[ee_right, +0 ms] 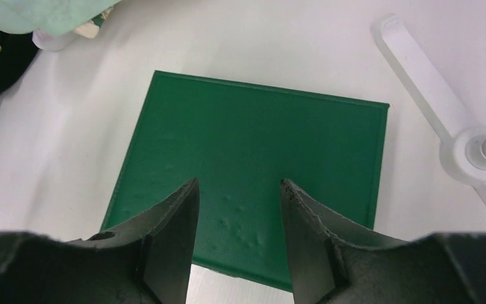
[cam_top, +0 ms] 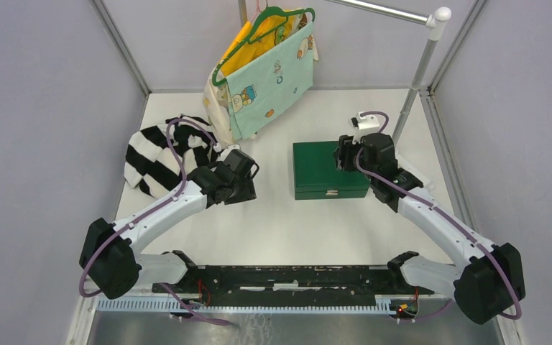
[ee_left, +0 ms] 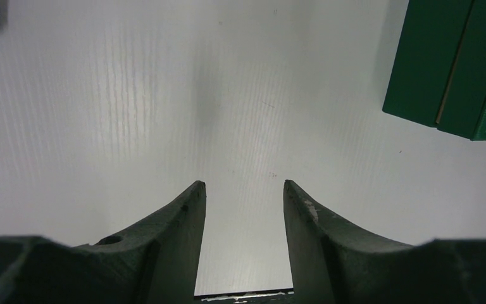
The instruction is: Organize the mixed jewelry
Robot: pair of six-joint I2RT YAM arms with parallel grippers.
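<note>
Beneath the right tool [ee_right: 238, 182], jaws apart and empty, lay the closed green box [ee_right: 259, 133]; left tool [ee_left: 243, 185], likewise apart, hung over white tabletop [ee_left: 164, 95]; jewelry hidden from view.

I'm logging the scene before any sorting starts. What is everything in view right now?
green box: one, dark green, lid shut, centre-right of the table
striped cloth: one, black and white, bunched at the table's left
hanging garments: several, a mint printed one in front and a yellow one behind, far edge
hanger: one, green, carrying the garments
rack pole: one, white, far right corner
table: one, white
jewelry: none visible
left gripper: one, dark, open, over bare table
right gripper: one, dark, open, above the box lid
</note>
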